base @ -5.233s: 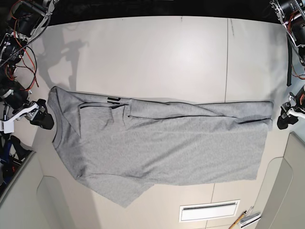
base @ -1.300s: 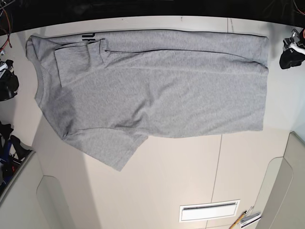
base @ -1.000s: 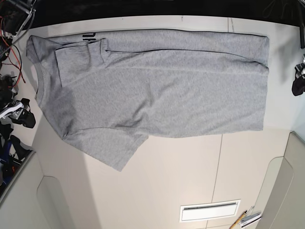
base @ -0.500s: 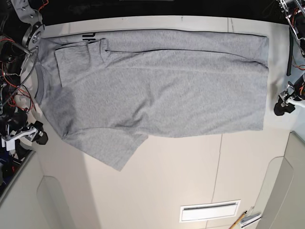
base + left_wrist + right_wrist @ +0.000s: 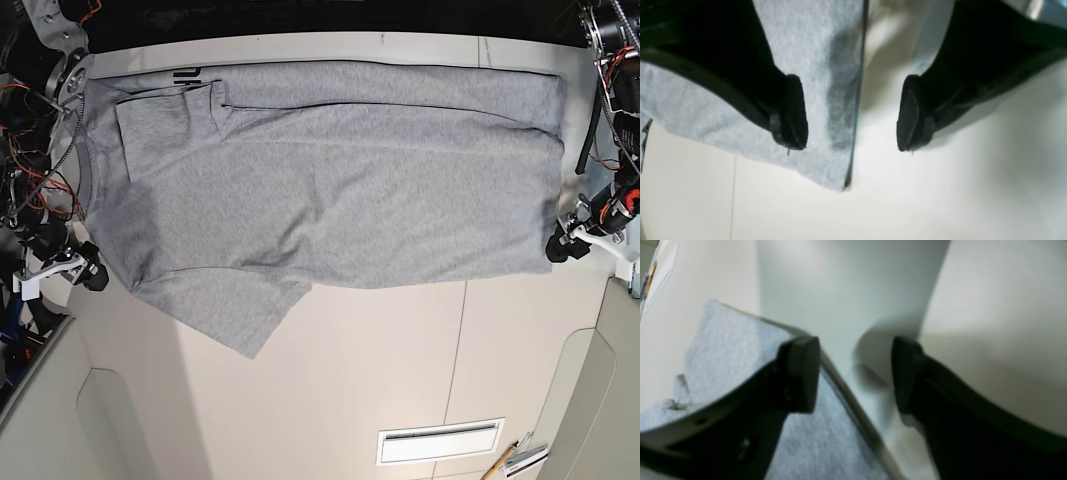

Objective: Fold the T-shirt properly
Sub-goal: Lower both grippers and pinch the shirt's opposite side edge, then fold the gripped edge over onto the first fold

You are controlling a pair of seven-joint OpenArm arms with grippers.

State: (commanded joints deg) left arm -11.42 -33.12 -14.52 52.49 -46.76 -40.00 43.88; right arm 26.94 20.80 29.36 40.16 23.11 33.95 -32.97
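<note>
Where it lies flat, the T-shirt [image 5: 330,180] shows grey.

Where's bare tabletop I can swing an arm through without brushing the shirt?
The widest bare patch is the near table, between the T-shirt hem side and the white slotted panel. Crowded: both ends, where the open left claw and right claw sit at the shirt's edges.

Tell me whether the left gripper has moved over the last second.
Yes. In the base view the left gripper has come down along the table's right side and inward, from beside the T-shirt's lower hem side to its near hem corner.
</note>
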